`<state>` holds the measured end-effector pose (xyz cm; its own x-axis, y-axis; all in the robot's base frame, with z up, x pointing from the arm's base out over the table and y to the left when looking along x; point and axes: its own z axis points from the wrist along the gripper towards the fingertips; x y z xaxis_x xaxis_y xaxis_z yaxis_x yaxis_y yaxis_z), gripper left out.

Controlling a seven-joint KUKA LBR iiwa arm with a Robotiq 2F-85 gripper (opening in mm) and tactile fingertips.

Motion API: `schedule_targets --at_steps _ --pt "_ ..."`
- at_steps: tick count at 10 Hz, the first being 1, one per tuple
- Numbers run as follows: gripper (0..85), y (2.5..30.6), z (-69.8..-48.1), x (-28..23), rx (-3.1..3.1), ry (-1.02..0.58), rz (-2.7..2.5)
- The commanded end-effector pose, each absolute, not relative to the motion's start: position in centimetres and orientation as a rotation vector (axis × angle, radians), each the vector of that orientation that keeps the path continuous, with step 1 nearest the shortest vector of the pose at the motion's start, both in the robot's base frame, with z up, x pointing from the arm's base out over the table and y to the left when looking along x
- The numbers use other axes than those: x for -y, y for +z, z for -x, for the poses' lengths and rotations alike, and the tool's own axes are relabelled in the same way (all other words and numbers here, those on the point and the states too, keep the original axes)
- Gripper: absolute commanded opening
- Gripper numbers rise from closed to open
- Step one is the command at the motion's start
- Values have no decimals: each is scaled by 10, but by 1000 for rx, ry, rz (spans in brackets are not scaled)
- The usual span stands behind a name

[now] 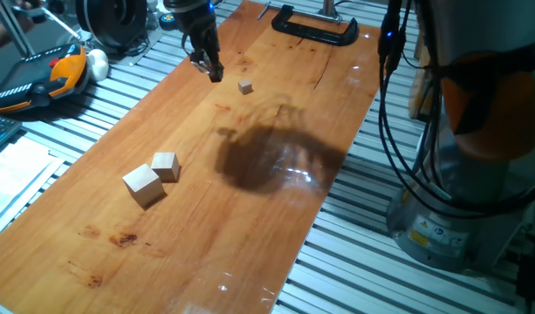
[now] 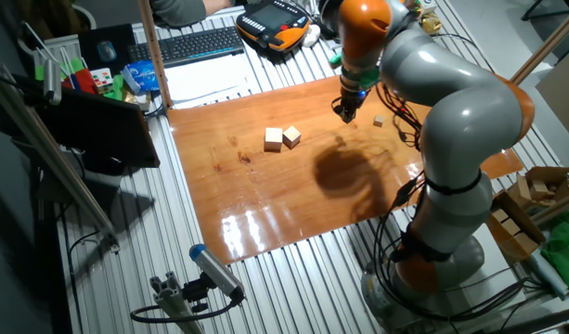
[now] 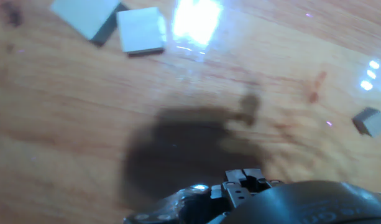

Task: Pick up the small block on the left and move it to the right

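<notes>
**A:** What do you have in the one fixed view?

**B:** I see the hand [image 1: 212, 70] hanging over the far end of the wooden tabletop [image 1: 206, 262], dark fingers pointing down. The small block [image 1: 244, 86] lies just beside it, nearer the arm's side, apart from the fingers. I can't tell how wide the fingers stand; they read as one dark lump, and nothing shows between them. The mid-sized cube [image 1: 166, 166] and the largest cube [image 1: 143, 185] sit together, touching or nearly so, well away toward the near end. A black clamp [image 1: 315, 29] grips the far edge.

**A:** And the other fixed view?

**B:** The hand [image 2: 346, 113] hangs from the orange-and-grey arm [image 2: 451, 121]. The small block [image 2: 379, 121] sits near it on the tabletop [image 2: 265, 223], just beside the cables. The two bigger cubes, [image 2: 291, 137] and [image 2: 273, 139], lie side by side, well apart from it.

**A:** Hand view?

**B:** Blurred. I see the small block [image 3: 370, 121] at the right edge, lying free, off to the side of the hand's axis. The two larger cubes, [image 3: 141, 30] and [image 3: 84, 14], are at the top left. Only the hand's dark body [image 3: 243, 186] shows at the bottom; its fingertips are not clear, so I can't tell the opening.
</notes>
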<state>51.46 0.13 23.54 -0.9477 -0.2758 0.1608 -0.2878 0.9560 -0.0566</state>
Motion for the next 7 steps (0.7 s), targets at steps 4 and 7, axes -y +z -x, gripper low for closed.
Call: schedule_targets --at_steps 4,7 --pt "7 236 -515 -1 2977 89 -284" --pt "7 236 -515 -1 2989 117 -326"
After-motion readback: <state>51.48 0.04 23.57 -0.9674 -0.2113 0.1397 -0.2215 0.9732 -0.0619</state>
